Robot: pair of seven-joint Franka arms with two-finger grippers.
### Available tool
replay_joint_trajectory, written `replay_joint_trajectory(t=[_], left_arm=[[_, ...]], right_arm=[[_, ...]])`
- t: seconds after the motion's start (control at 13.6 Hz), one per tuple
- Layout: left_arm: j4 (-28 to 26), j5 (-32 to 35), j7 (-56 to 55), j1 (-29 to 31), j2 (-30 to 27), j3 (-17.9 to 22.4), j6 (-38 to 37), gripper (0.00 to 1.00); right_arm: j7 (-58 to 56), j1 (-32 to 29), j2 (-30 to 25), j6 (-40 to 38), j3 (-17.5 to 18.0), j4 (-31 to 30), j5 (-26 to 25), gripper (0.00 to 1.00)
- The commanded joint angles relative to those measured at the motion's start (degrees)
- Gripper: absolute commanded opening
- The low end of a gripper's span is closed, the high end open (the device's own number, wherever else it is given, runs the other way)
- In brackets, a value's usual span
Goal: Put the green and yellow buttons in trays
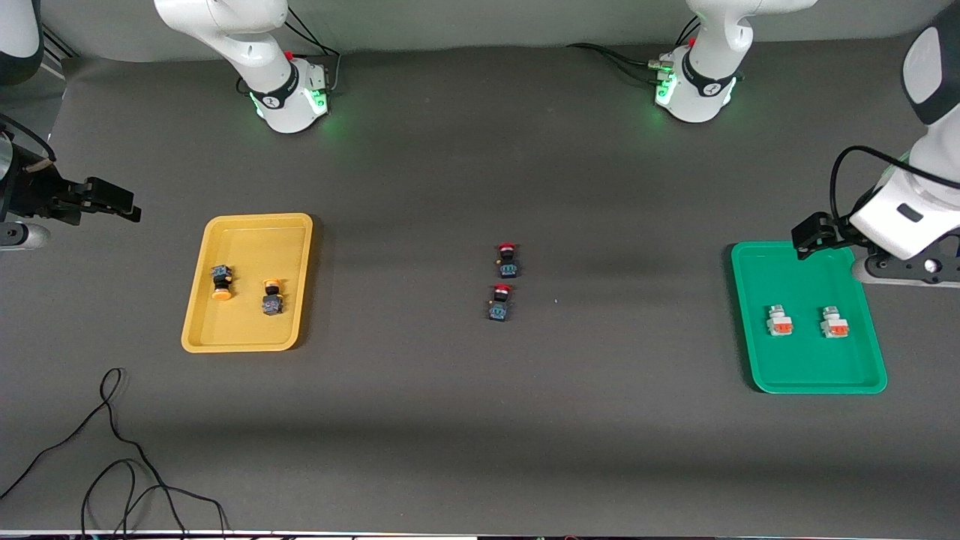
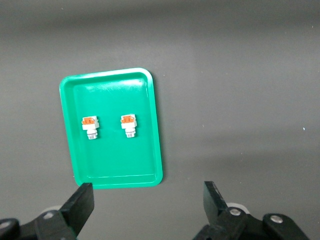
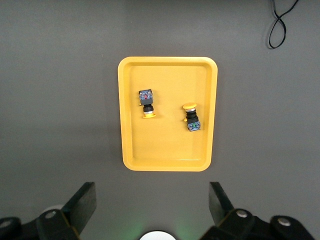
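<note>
Black left hand (image 2: pixel 148 202): fingers (image 2: pixel 80 205) spread wide with nothing between them; it hangs over the corner of the green tray nearest the left arm's base, at the left arm's end of the table.
Black right hand (image 3: pixel 152 202): fingers (image 3: pixel 82 204) spread wide, holding nothing; it hangs over bare table at the right arm's end, beside the yellow tray and apart from it.
Green tray (image 1: pixel 757 360): flat on the table near the edge at the left arm's end, long side running toward the front camera.
White-bodied buttons: two, one (image 1: pixel 779 321) and another (image 1: pixel 834 322), lying side by side in the middle of the green tray, apart from each other and from its walls; each shows an orange-red patch and a silvery cap.
Yellow tray (image 1: pixel 225 341): flat on the table toward the right arm's end, well apart from the green tray.
Yellow-capped buttons: two black-bodied ones inside the yellow tray, on their sides; one (image 1: pixel 220 282) has its cap toward the front camera, the other (image 1: pixel 271 297) has its cap pointing away from it.
Red-capped buttons: two black-bodied ones on the bare table about midway between the trays, in neither; one (image 1: pixel 508 260) lies farther from the front camera, the other (image 1: pixel 499 302) just nearer.
Black cable (image 1: pixel 112 450): loops on the table near the front corner at the right arm's end.
</note>
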Motion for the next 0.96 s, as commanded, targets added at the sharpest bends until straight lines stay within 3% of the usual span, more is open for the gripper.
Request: replay_joint_trajectory(t=[0.0,0.88], left_arm=[[0.9,-0.4,-0.3,-1.4,-1.5,1.2,-0.5,0.97],[2.3,-0.3,-3.0,-1.6,1.7,0.5,-1.6,0.99]], right_arm=[[0.9,-0.2,0.6,-0.4,0.1,1.2,-1.1,1.00],[0.9,-0.2,0.6,-0.4,0.1,1.2,-1.1,1.00]])
